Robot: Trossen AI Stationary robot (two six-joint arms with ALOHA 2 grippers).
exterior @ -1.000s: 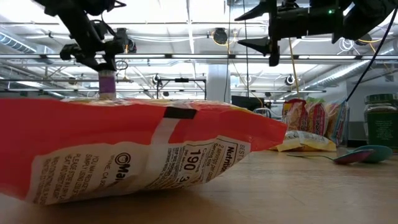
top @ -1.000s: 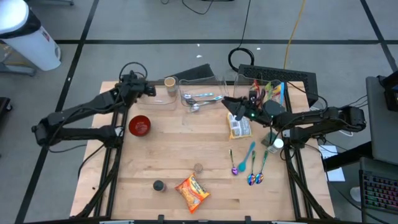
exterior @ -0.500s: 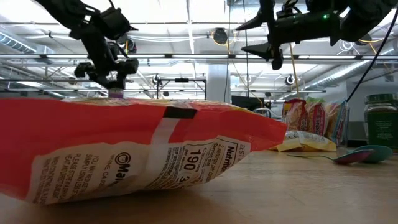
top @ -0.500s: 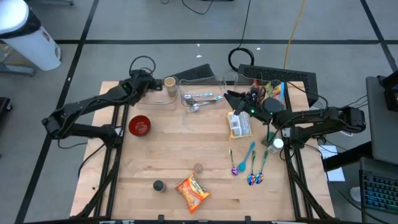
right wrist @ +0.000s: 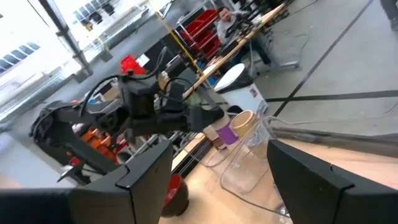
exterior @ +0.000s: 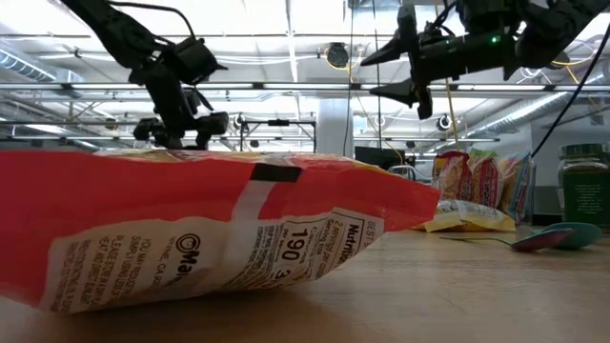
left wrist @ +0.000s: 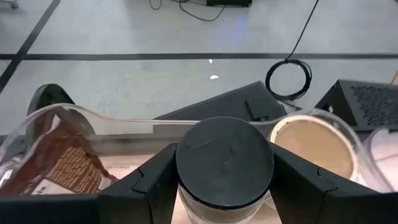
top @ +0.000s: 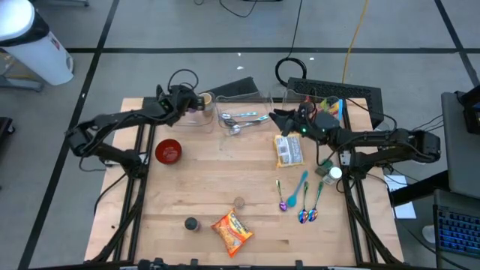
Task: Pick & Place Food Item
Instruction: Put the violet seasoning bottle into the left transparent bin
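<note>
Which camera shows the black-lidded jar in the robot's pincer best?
The left wrist view: the jar fills the middle, clamped between the left pincer's fingers. The high view shows only the pincer at the table's far edge. The right wrist view shows it small and far away. The low view hides it.

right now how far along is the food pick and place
Partly done: a brown packet and a tan-lidded jar already sit in the clear bin. In hand: the left gripper holds a black-lidded jar at that bin. Left: the orange snack bag and yellow packet lie on the table; the right gripper is open and empty.
</note>
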